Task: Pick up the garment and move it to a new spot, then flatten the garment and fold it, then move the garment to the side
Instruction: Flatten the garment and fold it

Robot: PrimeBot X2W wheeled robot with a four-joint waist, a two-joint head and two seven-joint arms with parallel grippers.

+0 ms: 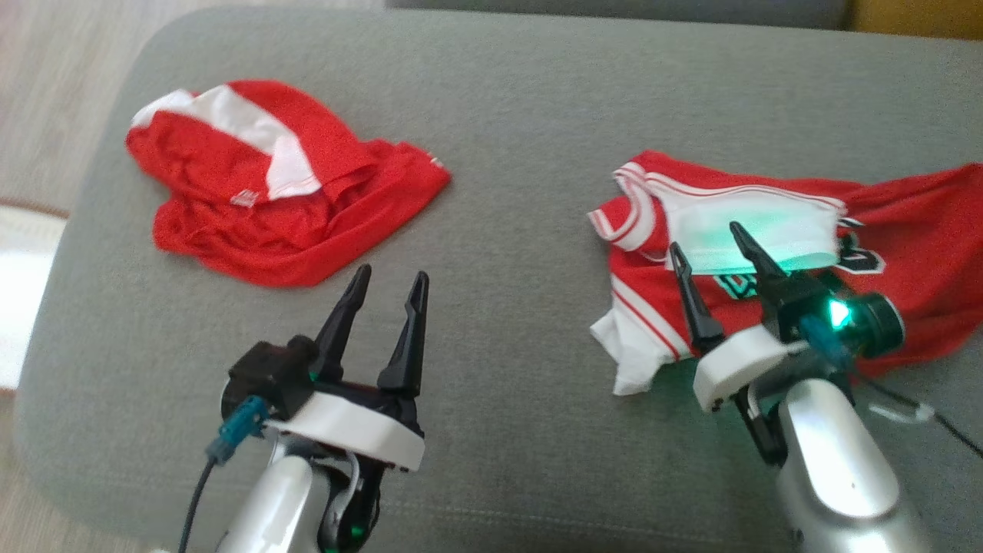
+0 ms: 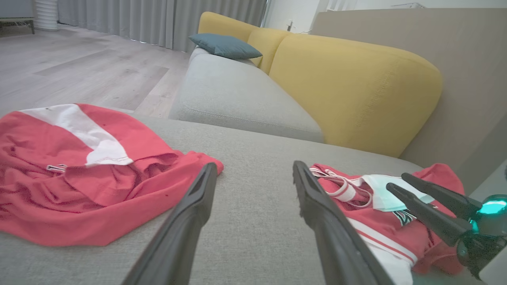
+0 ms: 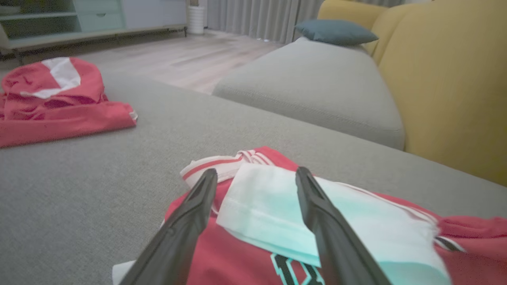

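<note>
A crumpled red and white jersey (image 1: 906, 230) with black lettering lies at the right of the grey cushion (image 1: 522, 115). My right gripper (image 1: 706, 236) hovers open over its white, folded-over part, with nothing between the fingers. In the right wrist view the gripper (image 3: 256, 170) points at that white fabric (image 3: 277, 213). A second red garment with a white stripe (image 1: 230, 215) is bunched at the far left. My left gripper (image 1: 392, 273) stands open over bare cushion, just short of that garment's near edge. From the left wrist, the left gripper (image 2: 254, 164) points between the striped garment (image 2: 79, 190) and the jersey (image 2: 380, 221).
The cushion's rounded left edge drops to wooden floor (image 1: 46, 92). Beyond it stand another grey seat (image 2: 237, 95), a yellow backrest (image 2: 356, 87) and a blue pillow (image 2: 223, 45). Bare cushion lies between the two garments.
</note>
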